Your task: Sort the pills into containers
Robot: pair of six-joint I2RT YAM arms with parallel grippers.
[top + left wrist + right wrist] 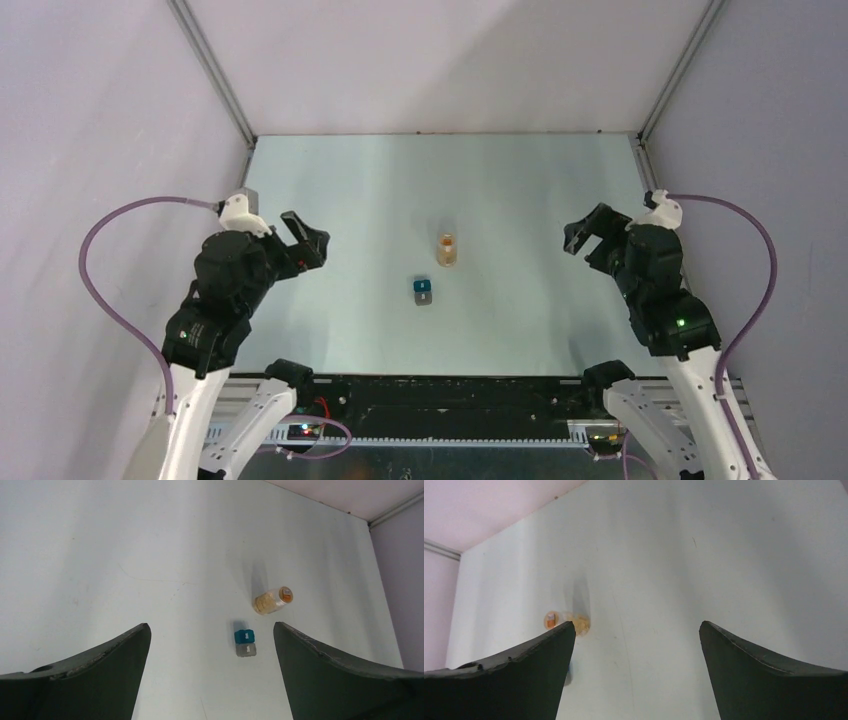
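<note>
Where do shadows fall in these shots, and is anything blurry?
Top view: even light, with a faint shadow just above the vial. Left wrist view: soft shadows sit above the vial and case; the left pincer looks dark. Right wrist view: the vial is small and hazy, partly behind the left pincer.

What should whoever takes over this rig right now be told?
Left tool: open, holding nothing, raised at the left side of the table.
Right tool: open, holding nothing, raised at the right side.
Things: the teal-blue case with its grey face sits mid-table. The pill bottle, clear with an orange top and yellowish contents, is just beyond it and slightly right, not touching it.
Done: nothing that shows. No loose pills are visible, and neither item is gripped.
Left: pick up the bottle, get the pills out and sort them into the case. Whether the case is open cannot be told.
</note>
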